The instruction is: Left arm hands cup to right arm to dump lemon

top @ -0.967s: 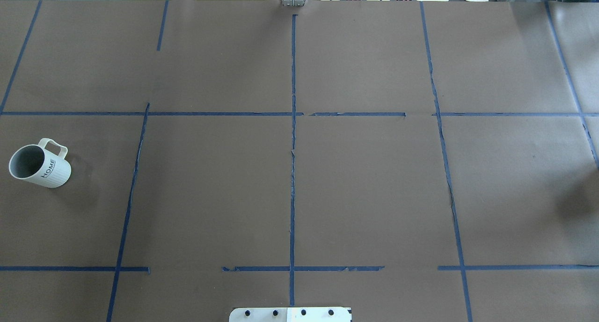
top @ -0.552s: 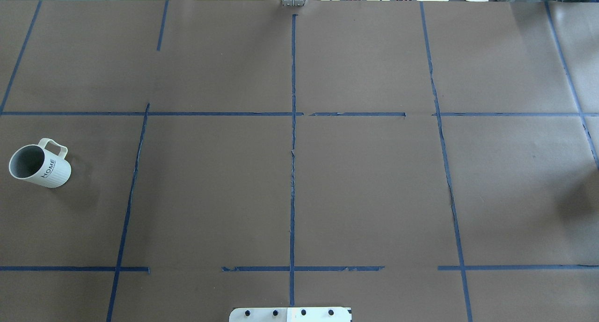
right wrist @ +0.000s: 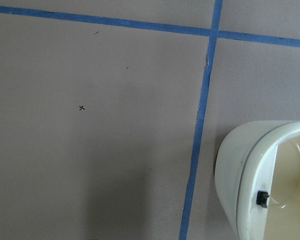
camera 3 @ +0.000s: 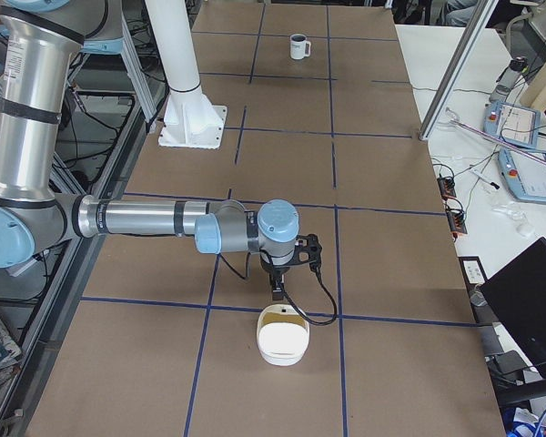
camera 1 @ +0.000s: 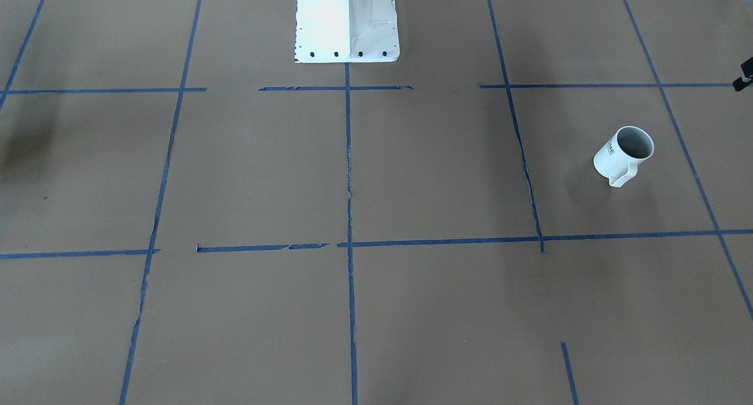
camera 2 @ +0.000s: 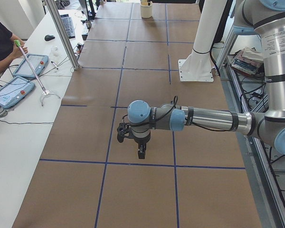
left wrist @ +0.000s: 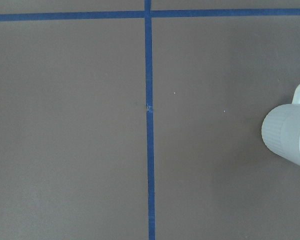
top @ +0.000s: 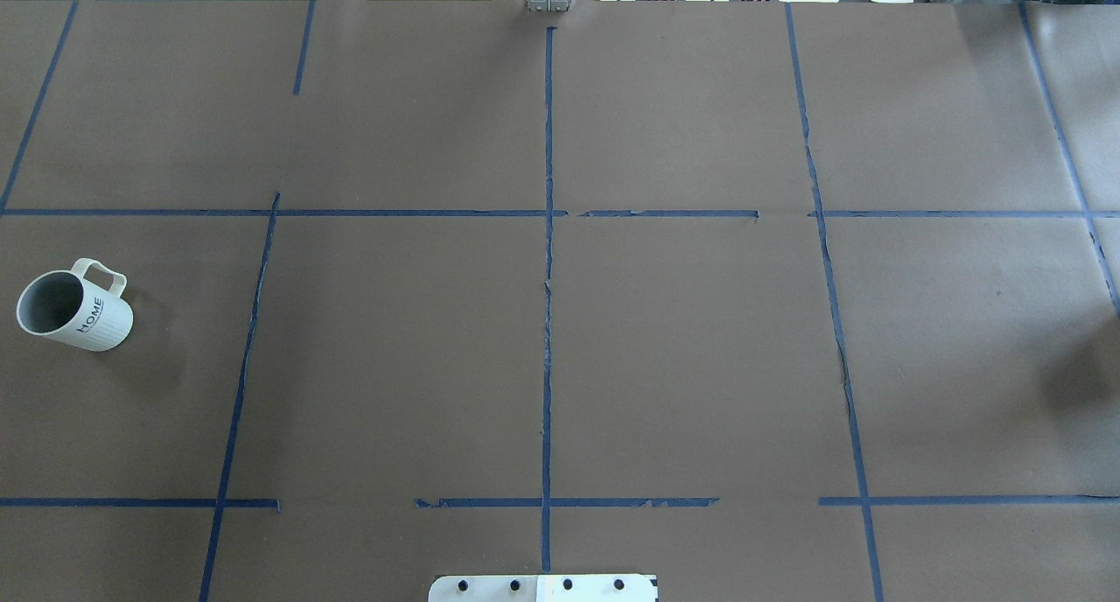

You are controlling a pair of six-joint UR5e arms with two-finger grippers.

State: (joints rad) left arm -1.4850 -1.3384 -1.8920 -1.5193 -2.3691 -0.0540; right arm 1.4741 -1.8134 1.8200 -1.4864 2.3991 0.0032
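The cup (top: pixel 74 309) is an off-white mug with dark lettering, standing at the table's left end with its handle toward the far side. It also shows in the front view (camera 1: pixel 623 155), far off in the right view (camera 3: pixel 298 45), and at the right edge of the left wrist view (left wrist: pixel 290 140). The lemon is hidden in every view. My left gripper (camera 2: pixel 140 153) hangs above the table and shows in the left side view and at the front view's right edge. My right gripper (camera 3: pixel 278 293) hangs over a cream container (camera 3: pixel 282 337) at the opposite end. I cannot tell whether either gripper is open or shut.
Blue tape lines divide the brown table cover. The white robot base (camera 1: pixel 347 22) stands mid-table at my edge. The cream container (right wrist: pixel 265 185) fills the right wrist view's lower right. A person (camera 2: pixel 0 42) sits at a side table with tablets, beside an aluminium post (camera 2: pixel 61 33).
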